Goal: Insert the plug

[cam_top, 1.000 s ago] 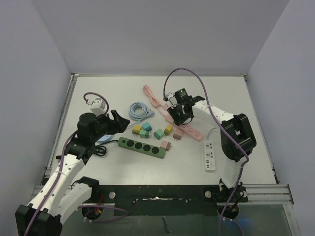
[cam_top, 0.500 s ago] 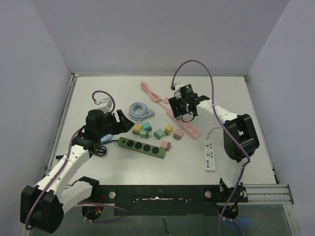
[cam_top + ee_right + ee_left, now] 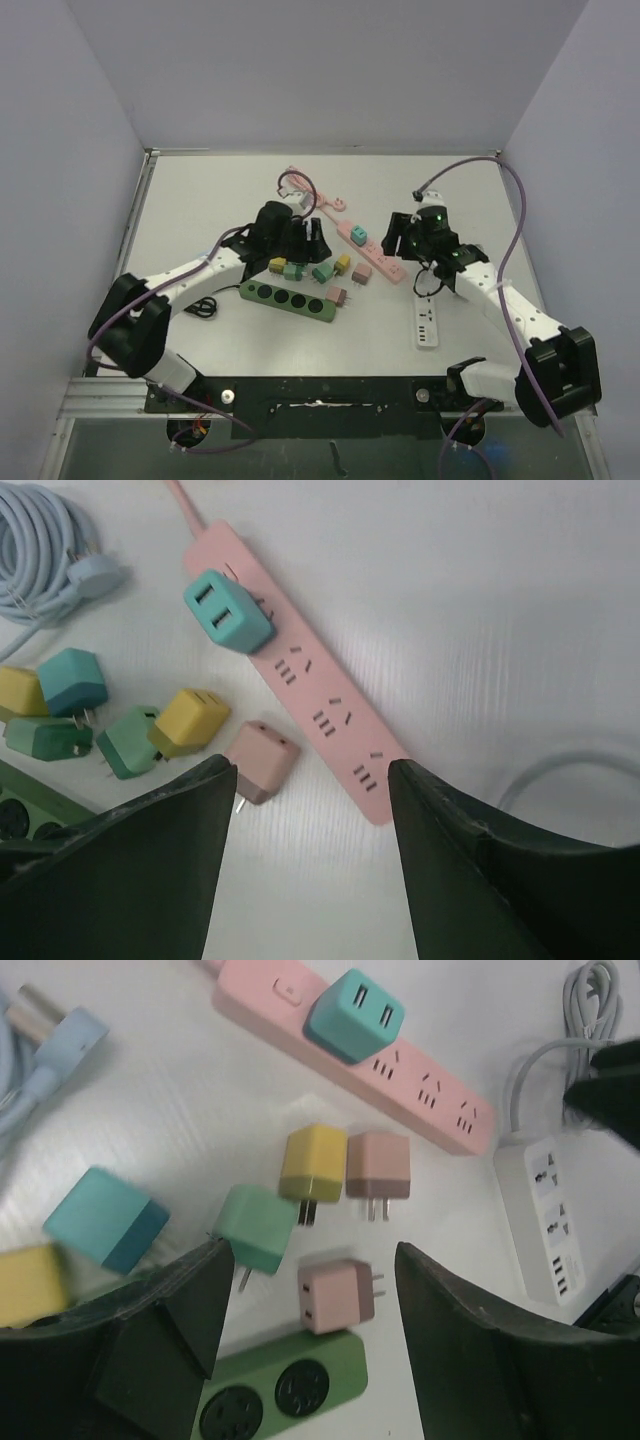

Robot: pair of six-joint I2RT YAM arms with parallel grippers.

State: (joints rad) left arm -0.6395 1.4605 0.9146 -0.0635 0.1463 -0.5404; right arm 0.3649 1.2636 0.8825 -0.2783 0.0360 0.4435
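A teal plug sits in the first socket of the pink power strip, also seen from above as the teal plug on the pink power strip. My right gripper stands open and empty above the strip's far end, apart from the plug. My left gripper is open and empty over the loose plugs: a pink plug lies between its fingers, with mint, yellow and brown-pink plugs just beyond. From above, the left gripper and right gripper flank the pink strip.
A green power strip lies in front of the loose plugs. A white power strip with its cable lies at the right. A coiled blue cable lies behind the plugs, under my left arm. Grey walls enclose the table.
My right gripper opened, let go of the teal plug in the pink strip and drew back to the right. My left arm swung in from the left to above the loose plugs.
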